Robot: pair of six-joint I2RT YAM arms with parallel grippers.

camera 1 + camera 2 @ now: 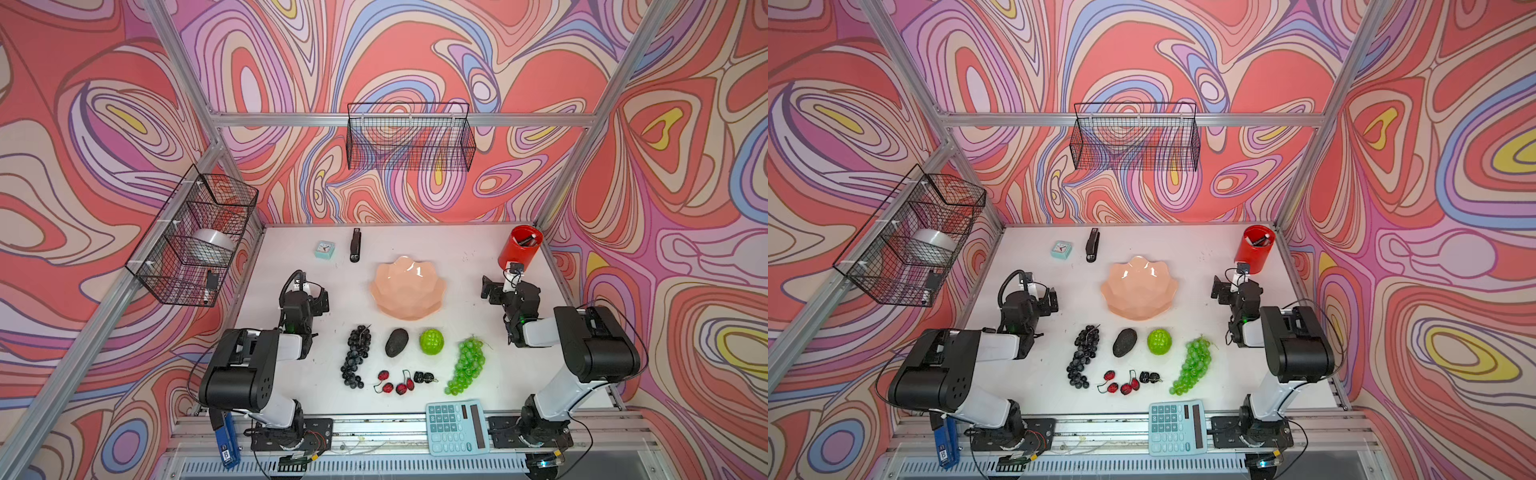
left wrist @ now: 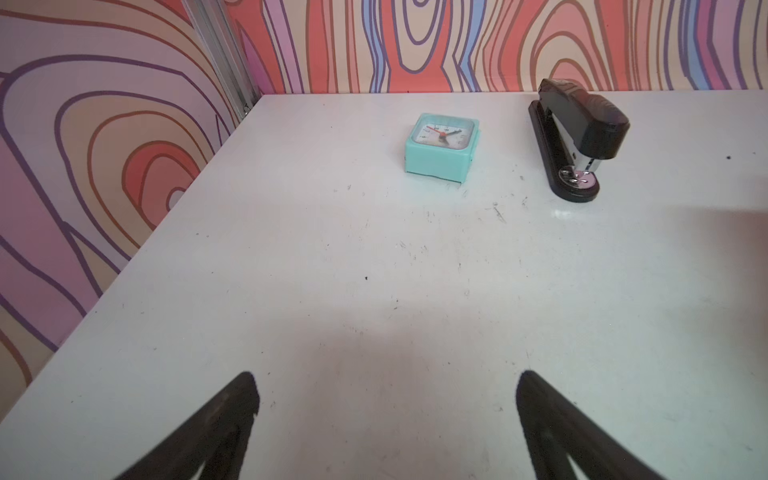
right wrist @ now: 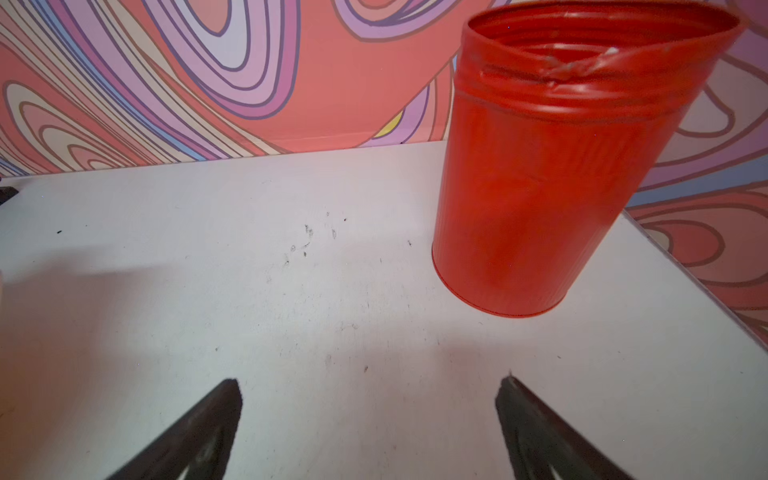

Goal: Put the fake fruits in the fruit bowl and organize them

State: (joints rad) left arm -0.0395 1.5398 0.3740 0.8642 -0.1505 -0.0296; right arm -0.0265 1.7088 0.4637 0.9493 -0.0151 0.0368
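The peach-pink fruit bowl (image 1: 384, 286) (image 1: 1115, 286) stands empty mid-table. In front of it the fake fruits lie on the table: dark purple grapes (image 1: 355, 357) (image 1: 1083, 355), an avocado (image 1: 396, 342), a bumpy lime-green ball (image 1: 431, 341), green grapes (image 1: 467, 365) (image 1: 1194, 365), red cherries (image 1: 395, 384) and black berries (image 1: 424, 377). My left gripper (image 1: 319, 298) (image 2: 386, 390) hovers left of the bowl, open and empty. Right of the bowl, my right gripper (image 1: 490, 291) (image 3: 370, 395) is open over bare table, holding nothing. Neither wrist view shows any fruit.
A teal clock (image 1: 324, 250) (image 2: 441, 147) and a black stapler (image 1: 355, 244) (image 2: 575, 139) sit at the back left. A red cup (image 1: 520, 247) (image 3: 557, 166) stands back right. A teal calculator (image 1: 456, 426) lies at the front edge. Wire baskets (image 1: 409, 137) (image 1: 195, 237) hang on the walls.
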